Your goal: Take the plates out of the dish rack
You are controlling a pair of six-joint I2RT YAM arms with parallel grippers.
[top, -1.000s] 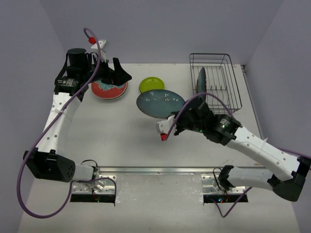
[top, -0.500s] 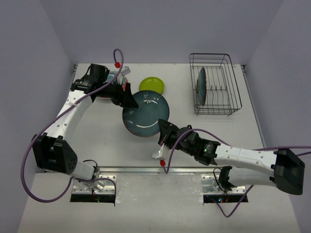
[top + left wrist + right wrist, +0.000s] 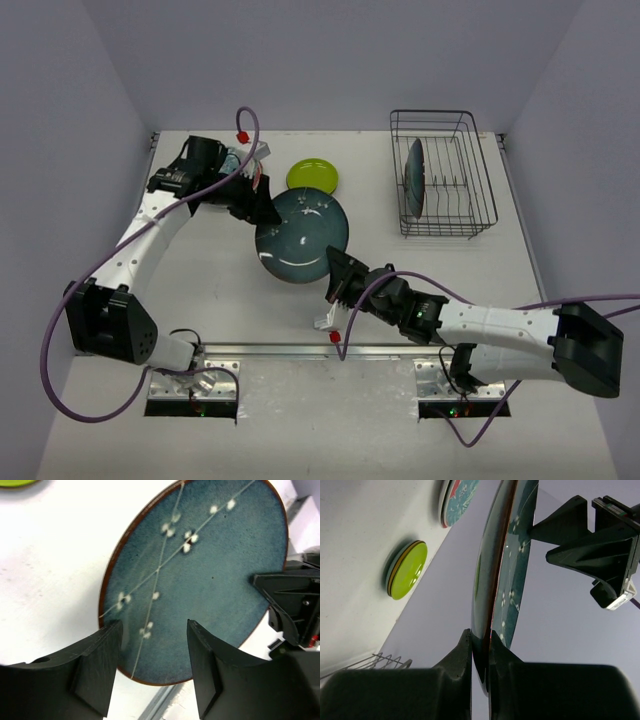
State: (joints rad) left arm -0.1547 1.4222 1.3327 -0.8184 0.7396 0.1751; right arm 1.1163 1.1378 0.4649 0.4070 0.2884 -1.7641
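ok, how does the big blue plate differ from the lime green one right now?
Size: the blue plate is much wider than the lime green plate. Look: the blue plate has white blossoms; the lime green plate is plain. State: the right gripper clamps the blue plate's rim; the lime green plate lies on the table, ungripped. Both are round.
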